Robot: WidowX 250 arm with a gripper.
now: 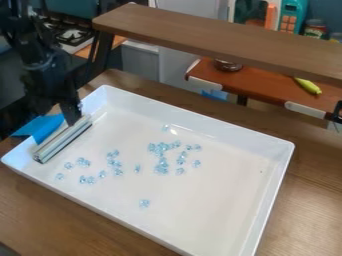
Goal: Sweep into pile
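At the tray's ten o'clock side, we see the black gripper at the upper end of a silvery bar; we cannot tell whether it is clamped on it. Blue material partly hides behind the bar. Clear bluish beads crowd mid-tray and scatter towards nine, their overlaps blurred. The frame cuts the tray off at five.
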